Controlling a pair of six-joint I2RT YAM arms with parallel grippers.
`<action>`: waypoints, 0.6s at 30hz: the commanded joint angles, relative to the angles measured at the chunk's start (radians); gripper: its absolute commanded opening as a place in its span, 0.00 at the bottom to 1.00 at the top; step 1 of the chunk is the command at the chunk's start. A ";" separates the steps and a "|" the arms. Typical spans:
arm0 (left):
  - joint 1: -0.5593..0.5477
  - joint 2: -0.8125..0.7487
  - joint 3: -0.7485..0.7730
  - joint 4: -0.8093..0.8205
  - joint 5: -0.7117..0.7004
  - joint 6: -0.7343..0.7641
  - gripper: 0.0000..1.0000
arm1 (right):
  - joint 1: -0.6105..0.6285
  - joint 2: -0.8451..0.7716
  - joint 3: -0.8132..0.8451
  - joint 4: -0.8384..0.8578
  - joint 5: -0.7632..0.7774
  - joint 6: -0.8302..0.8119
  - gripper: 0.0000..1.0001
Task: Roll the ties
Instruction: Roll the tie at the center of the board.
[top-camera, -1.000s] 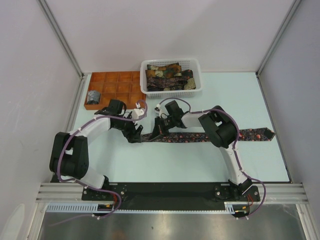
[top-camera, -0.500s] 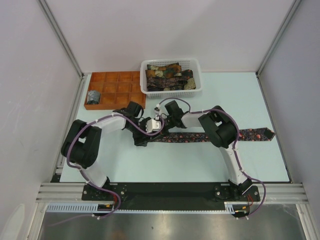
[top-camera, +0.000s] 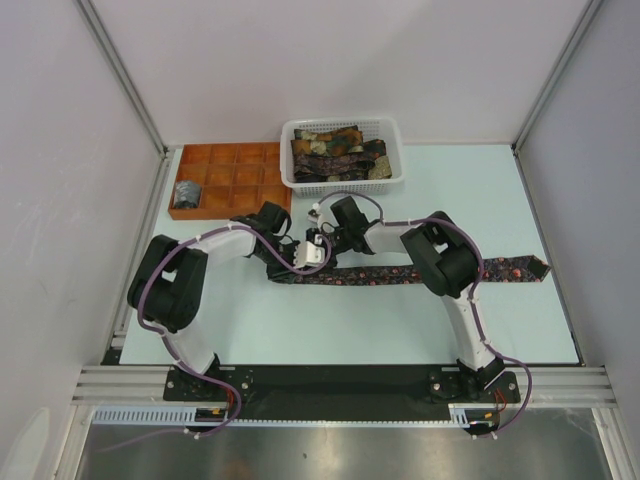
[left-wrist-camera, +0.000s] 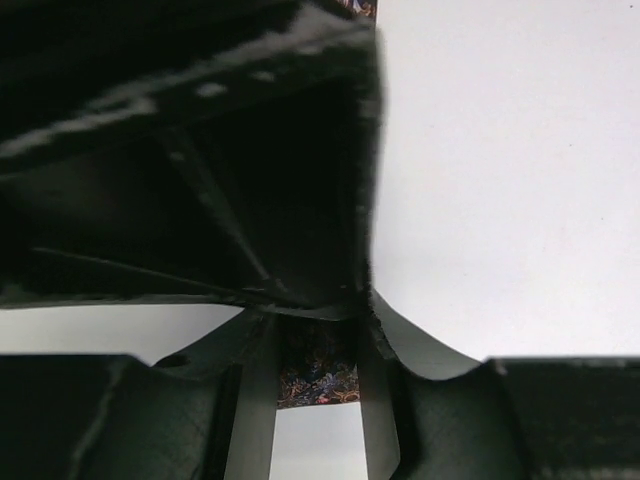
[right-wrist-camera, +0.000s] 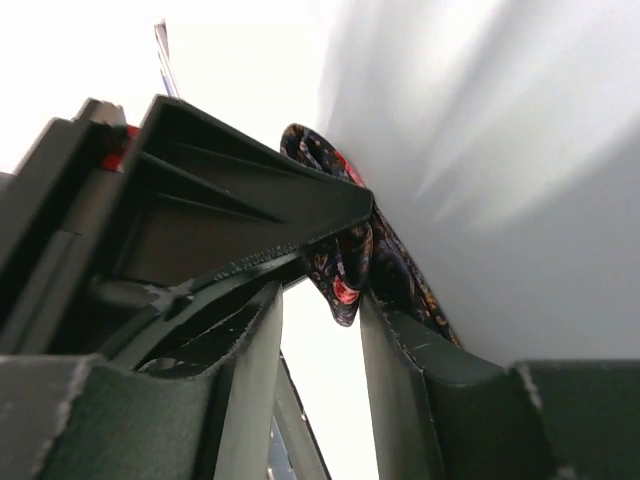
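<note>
— Which way does the tie lie?
— Flat across the table, long axis left to right, pointed end at the far right.
— And the grippers?
— Both at its left end. The right gripper is nipped on a fold; the left gripper has fabric between its fingers, grip unclear.

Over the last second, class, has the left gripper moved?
Yes. The left gripper has swung right, away from the orange tray, along the tie.
</note>
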 joint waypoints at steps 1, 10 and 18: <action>-0.008 -0.026 -0.022 -0.024 0.008 0.048 0.36 | -0.022 -0.059 0.047 -0.007 -0.015 -0.018 0.42; -0.010 -0.017 -0.017 -0.009 0.003 0.023 0.38 | -0.005 -0.019 0.081 -0.044 -0.007 -0.070 0.26; 0.001 -0.040 -0.028 -0.005 0.002 -0.020 0.51 | -0.012 0.012 0.098 -0.139 0.045 -0.167 0.00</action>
